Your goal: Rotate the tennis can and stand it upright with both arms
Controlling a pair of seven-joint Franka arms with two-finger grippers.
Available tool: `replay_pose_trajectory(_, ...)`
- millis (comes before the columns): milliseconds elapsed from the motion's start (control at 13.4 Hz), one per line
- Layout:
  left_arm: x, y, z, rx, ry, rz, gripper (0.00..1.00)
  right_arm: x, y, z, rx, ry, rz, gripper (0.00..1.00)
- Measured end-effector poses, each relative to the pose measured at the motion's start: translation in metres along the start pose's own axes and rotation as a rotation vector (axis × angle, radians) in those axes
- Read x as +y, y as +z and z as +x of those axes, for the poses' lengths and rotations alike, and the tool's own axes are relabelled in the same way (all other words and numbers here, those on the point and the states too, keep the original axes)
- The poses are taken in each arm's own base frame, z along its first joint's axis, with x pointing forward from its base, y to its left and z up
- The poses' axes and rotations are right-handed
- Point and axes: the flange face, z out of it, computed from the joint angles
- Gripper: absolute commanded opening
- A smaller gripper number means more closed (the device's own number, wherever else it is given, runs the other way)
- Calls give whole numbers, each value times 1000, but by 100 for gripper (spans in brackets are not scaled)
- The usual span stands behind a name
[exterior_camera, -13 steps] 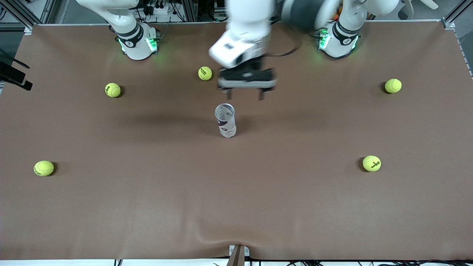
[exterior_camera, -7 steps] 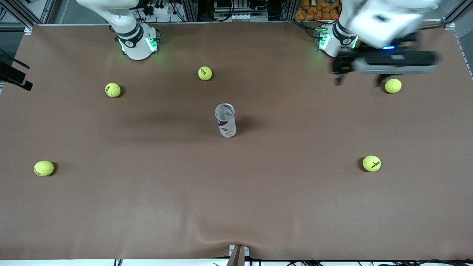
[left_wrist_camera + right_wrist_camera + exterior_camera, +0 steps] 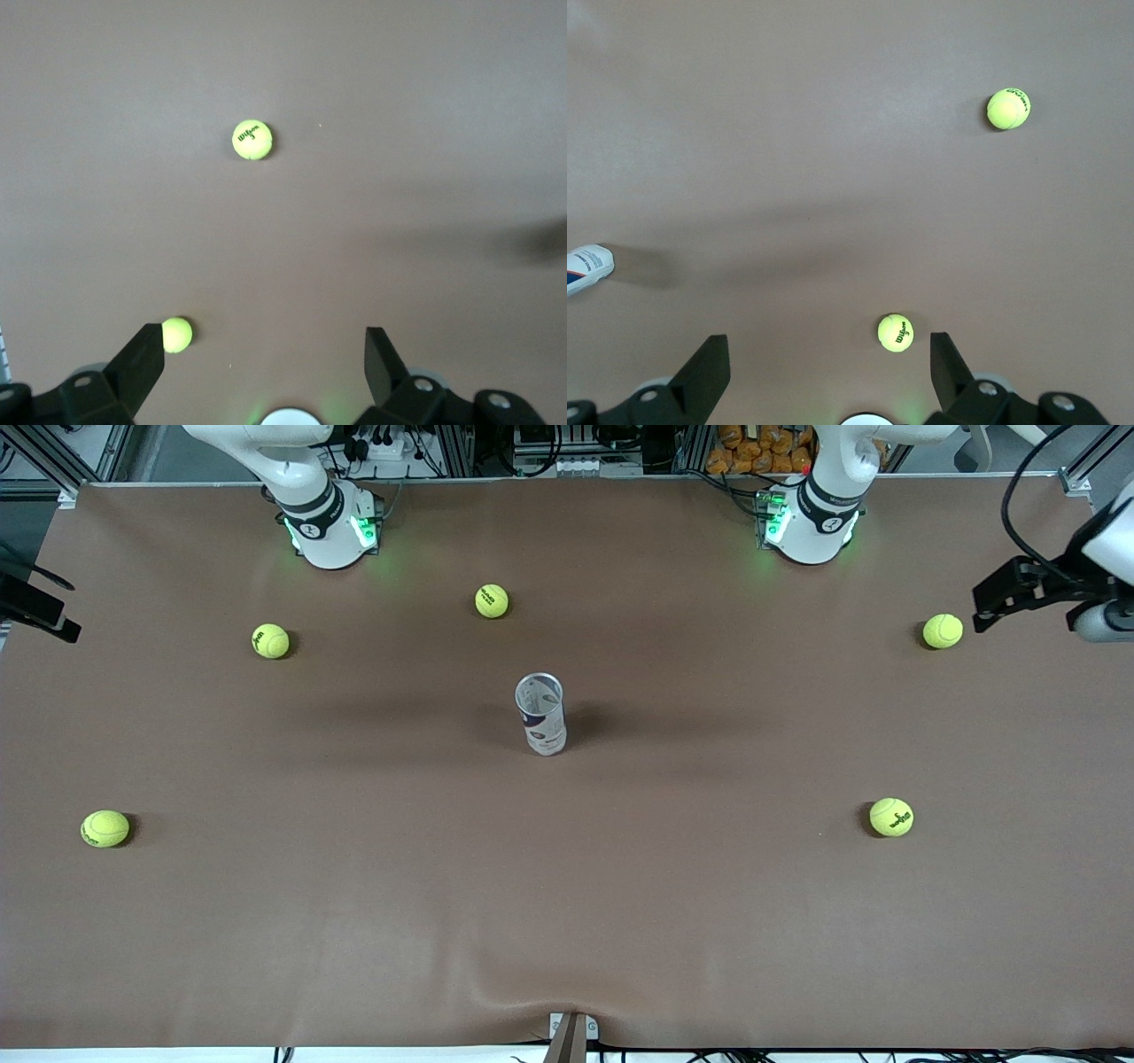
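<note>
I see the tennis can [image 3: 541, 714] — a slim clear-plastic tube with a white and dark-blue label and a silvery rim — standing upright on its own near the middle of the brown-covered table [image 3: 567, 921], open mouth up, nothing touching it. A corner of it also shows at the edge of my right wrist view [image 3: 586, 269].

The left pincer [image 3: 264, 357] hangs over the left arm's end of the table, its two black fingers spread wide apart and holding nothing. In the front view I catch only its dark body at the frame edge [image 3: 1019, 593], just beside a yellow-green tennis ball [image 3: 942, 631]. Under it, the left wrist view shows two balls, one printed with dark lettering [image 3: 252, 140] and one close by a fingertip [image 3: 176, 335].

The right pincer [image 3: 830, 356] is likewise spread apart and empty, partly in the front view at its left edge, over open table with two balls below it [image 3: 896, 333] [image 3: 1008, 108].

Other yellow-green balls lie scattered well apart from the can — one near the right arm's green-lit base [image 3: 492, 600], one farther toward that end [image 3: 270, 640], one nearer the front camera [image 3: 105, 828], and one toward the left arm's end [image 3: 890, 817].
</note>
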Motion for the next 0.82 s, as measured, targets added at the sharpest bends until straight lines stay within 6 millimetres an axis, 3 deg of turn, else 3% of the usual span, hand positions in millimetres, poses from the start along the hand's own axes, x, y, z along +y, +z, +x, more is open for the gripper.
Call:
replay_pose_trajectory(299, -9, 9, -32, 0, -11, -17, 100, -1, 0, 0, 0, -1, 0, 100)
replay_pose_trajectory(823, -11, 14, -36, -12, -125, -24, 100, -10, 3, 2, -6, -19, -2, 100)
